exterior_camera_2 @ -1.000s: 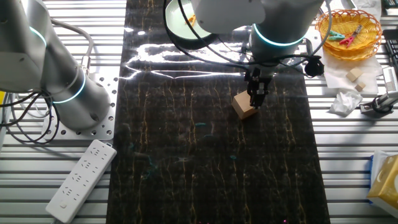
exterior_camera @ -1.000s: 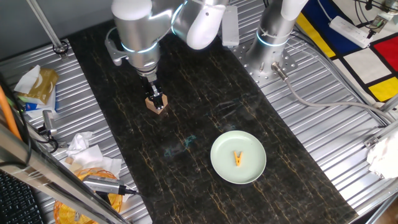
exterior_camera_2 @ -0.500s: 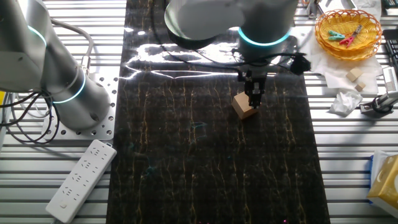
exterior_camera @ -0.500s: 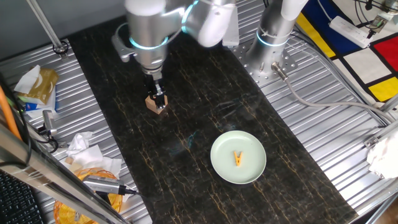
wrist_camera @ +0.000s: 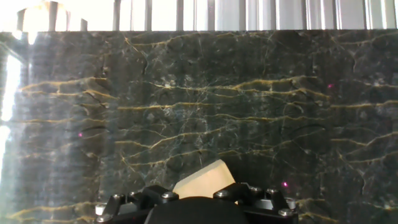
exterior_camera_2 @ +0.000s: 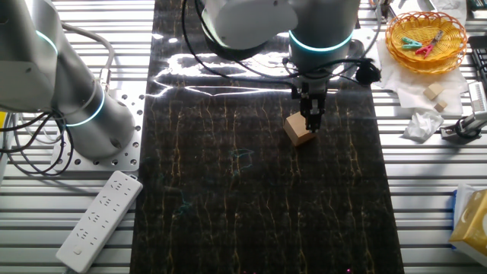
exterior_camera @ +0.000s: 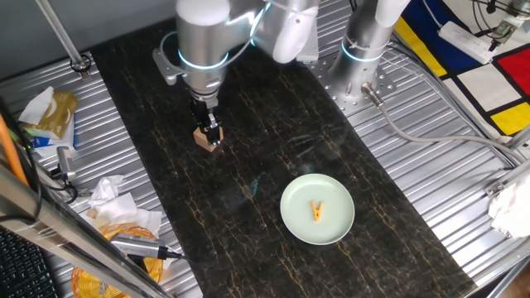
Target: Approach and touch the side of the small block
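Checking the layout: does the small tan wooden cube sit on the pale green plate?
No, the small tan wooden cube rests on the dark marbled mat, apart from the pale green plate.

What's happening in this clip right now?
A single robot arm has its end effector held low over the dark marble-patterned mat, right against the small block, a tan wooden cube. From both fixed views the fingertips sit at the block's edge, looking like contact with its side, and the fingers are open. The hand view shows the block just ahead of the fingers. Farther along the mat, a pale green plate holds a small yellow-orange clip, untouched.
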